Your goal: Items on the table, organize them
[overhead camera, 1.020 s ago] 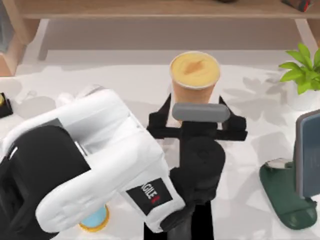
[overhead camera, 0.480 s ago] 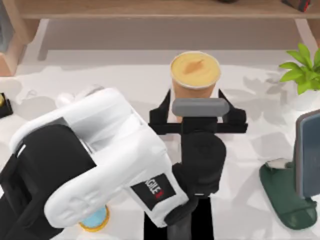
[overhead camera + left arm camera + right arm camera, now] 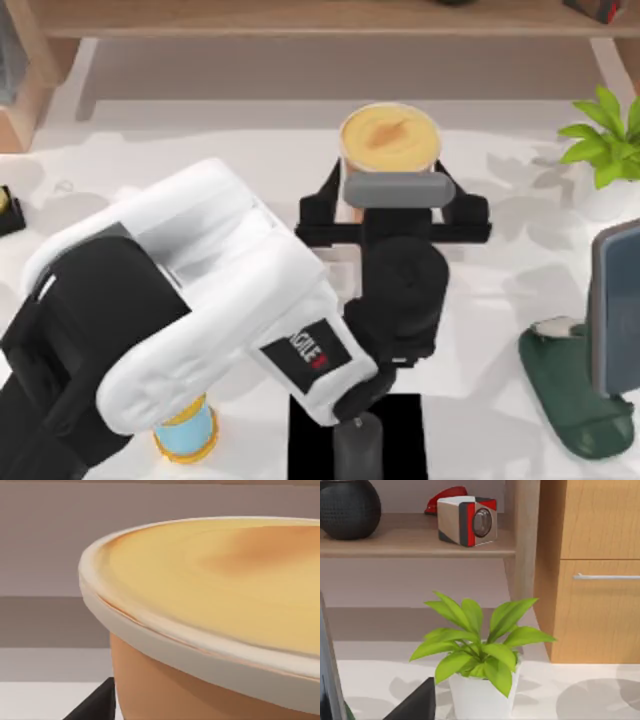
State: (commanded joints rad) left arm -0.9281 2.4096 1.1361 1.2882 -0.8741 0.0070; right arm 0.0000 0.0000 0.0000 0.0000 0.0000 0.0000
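A: Starting at the near edge: small dark grey computer mouse (image 3: 357, 452) on a black rectangular pad (image 3: 400, 440), apparently untouched; squat blue-and-yellow cylinder (image 3: 186, 436) off to the left, half under the white left arm (image 3: 200, 300).

B: And the step in hand?

A: Looks like the grasp of the tall orange drink cup with the domed yellow-orange lid (image 3: 390, 138), standing upright mid-table toward the far side. Left pincer (image 3: 390, 192) spread wide, one black finger (image 3: 326, 197) on each flank of the cup wall, gripping nothing yet (whether touching or just beside, cannot tell). Seen from the left wrist, lid (image 3: 215, 590) right up close.

B: Next move?

A: Probably a level, gentle squeeze low on the wall, then a straight lift; tall and top-heavy, so easily tipped.

B: Room to move?

A: Bare white table (image 3: 250, 160) open to the cup's left. Tighter on the right: flat grey-blue slab (image 3: 616, 305) propped in a dark green stand (image 3: 565, 385), leafy potted plant (image 3: 605, 135) beyond. Behind the cup, the table's far edge and a wooden shelf (image 3: 300, 18). Right arm idle, facing that plant (image 3: 480, 645).
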